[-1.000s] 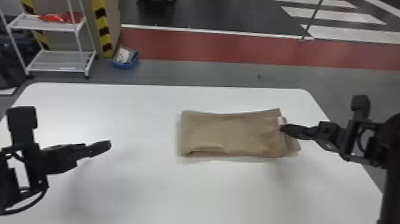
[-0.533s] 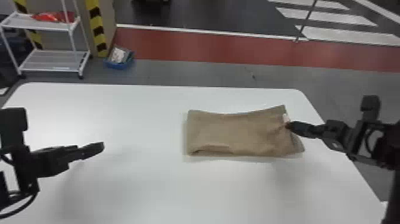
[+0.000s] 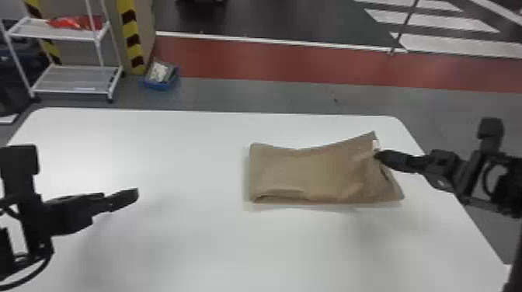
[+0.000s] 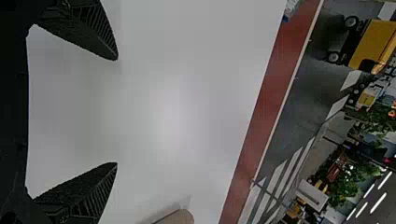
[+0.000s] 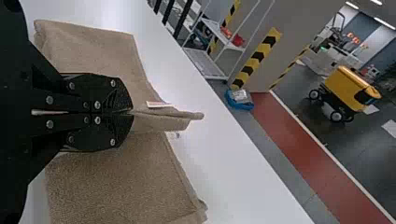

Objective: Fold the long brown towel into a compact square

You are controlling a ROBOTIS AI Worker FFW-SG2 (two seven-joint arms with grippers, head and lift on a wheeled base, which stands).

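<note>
The brown towel (image 3: pixel 310 174) lies folded as a wide rectangle on the white table, its right part raised where my right gripper (image 3: pixel 378 156) holds it. In the right wrist view my right gripper (image 5: pixel 130 112) is shut on a pinched ridge of the towel (image 5: pixel 121 182), beside a small white tag. My left gripper (image 3: pixel 136 195) is over the table's left part, well away from the towel. Seen from the left wrist, the left gripper (image 4: pixel 116 111) stands open with nothing between its fingers, and a corner of the towel (image 4: pixel 178 218) shows.
The white table (image 3: pixel 186 240) has its far edge beyond the towel and its right edge under my right arm. On the floor behind stand a white shelf rack (image 3: pixel 77 77) and a blue bin (image 3: pixel 160 79).
The towel's right part has risen at its far corner, with my right gripper holding it. The whole head view has shifted slightly, and the left gripper appears further left in it.
</note>
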